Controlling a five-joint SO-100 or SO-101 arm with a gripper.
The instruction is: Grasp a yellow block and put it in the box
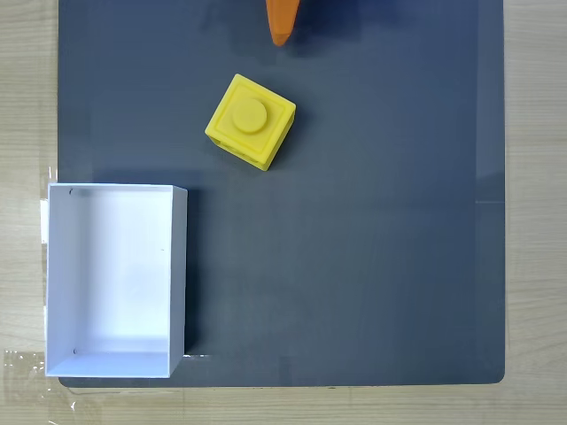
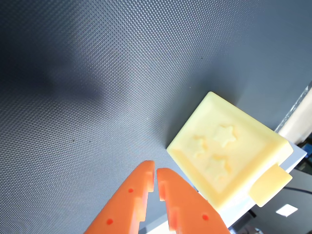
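The orange claw (image 2: pixel 155 171) is pressed together and empty, its tip just short of the yellow block (image 1: pixel 250 121), so no grasp has begun. The white box (image 1: pixel 177 266) waits empty at lower left of the fixed view, well apart from the block on the dark mat (image 1: pixel 372 266).

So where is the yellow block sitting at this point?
In the fixed view the yellow block rests on the dark mat, upper centre, just below the orange claw tip and up-right of the white box, touching neither.

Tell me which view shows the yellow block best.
The fixed view: the whole yellow block sits on the dark mat, stud up. The wrist view shows one pale, overexposed side beside the fingers.
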